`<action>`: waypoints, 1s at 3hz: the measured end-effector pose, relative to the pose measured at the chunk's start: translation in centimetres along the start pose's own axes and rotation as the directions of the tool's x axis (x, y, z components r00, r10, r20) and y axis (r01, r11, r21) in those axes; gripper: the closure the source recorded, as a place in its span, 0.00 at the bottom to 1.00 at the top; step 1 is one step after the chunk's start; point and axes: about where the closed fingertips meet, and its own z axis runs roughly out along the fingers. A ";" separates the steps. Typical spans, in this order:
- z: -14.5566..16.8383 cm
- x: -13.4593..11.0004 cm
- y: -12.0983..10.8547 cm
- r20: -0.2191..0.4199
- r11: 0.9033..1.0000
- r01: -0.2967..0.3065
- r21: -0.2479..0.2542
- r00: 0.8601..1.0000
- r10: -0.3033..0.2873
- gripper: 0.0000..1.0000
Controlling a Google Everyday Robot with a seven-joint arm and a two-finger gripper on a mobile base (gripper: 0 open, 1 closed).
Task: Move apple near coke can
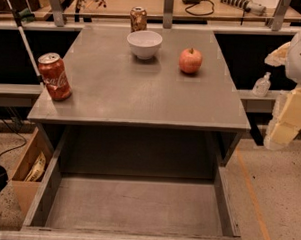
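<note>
The apple [190, 60] is round and red-orange with a short dark stem. It sits on the grey table top [136, 96], right of centre towards the back. The coke can [55, 77], red with white script and a silver top, stands upright near the table's left edge. My gripper [286, 120] shows as pale yellowish blocks at the right edge of the camera view. It is beside and off the table's right side, well away from the apple, and holds nothing I can see.
A white bowl [144, 43] stands just left of the apple. A darker brownish can [138, 19] stands at the back edge. An open grey drawer [131, 206] juts out below the table front. A cardboard box [31, 167] sits on the floor at left. A small clear bottle [262, 85] is on a ledge at right.
</note>
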 end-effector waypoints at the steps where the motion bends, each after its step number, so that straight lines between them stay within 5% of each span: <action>1: 0.0 0.0 0.0 0.000 1.000 0.000 0.000 1.000 0.000 0.00; 2: 0.3 -0.1 -1.5 0.060 0.998 -0.032 0.044 0.998 0.030 0.00; 3: 1.3 -0.7 -4.5 0.190 0.990 -0.094 0.109 0.979 0.072 0.00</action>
